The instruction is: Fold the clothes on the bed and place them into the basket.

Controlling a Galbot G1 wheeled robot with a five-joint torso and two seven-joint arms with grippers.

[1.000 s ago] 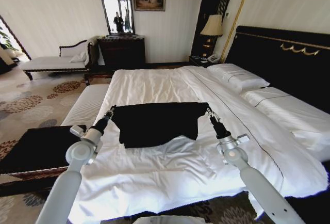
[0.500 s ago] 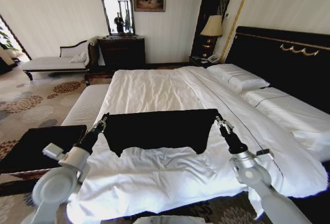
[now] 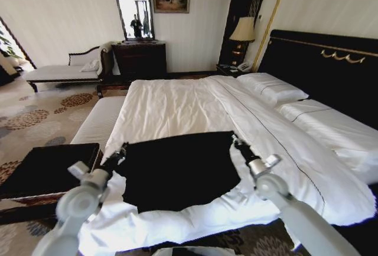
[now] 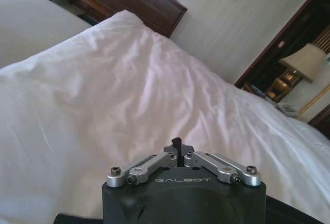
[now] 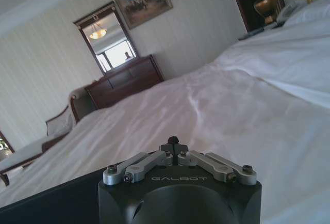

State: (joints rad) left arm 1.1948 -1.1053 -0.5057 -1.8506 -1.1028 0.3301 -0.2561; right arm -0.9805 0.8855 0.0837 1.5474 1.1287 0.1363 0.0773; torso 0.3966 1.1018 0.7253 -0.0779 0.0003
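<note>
You've got the black T-shirt (image 3: pixel 177 170) held stretched out above the bed (image 3: pixel 177 105), near the foot edge; 2 far corners are pinched. Left gripper (image 3: pixel 122 148) is clamped on the shirt's left far corner; right gripper (image 3: pixel 235 142) is clamped on the right far corner; both are still above the sheet, coming down. In each wrist view the fingers are drawn together to a narrow tip over the white duvet. Basket (image 3: pixel 47 170) sits on the bench left of the bed, black lining showing.
</note>
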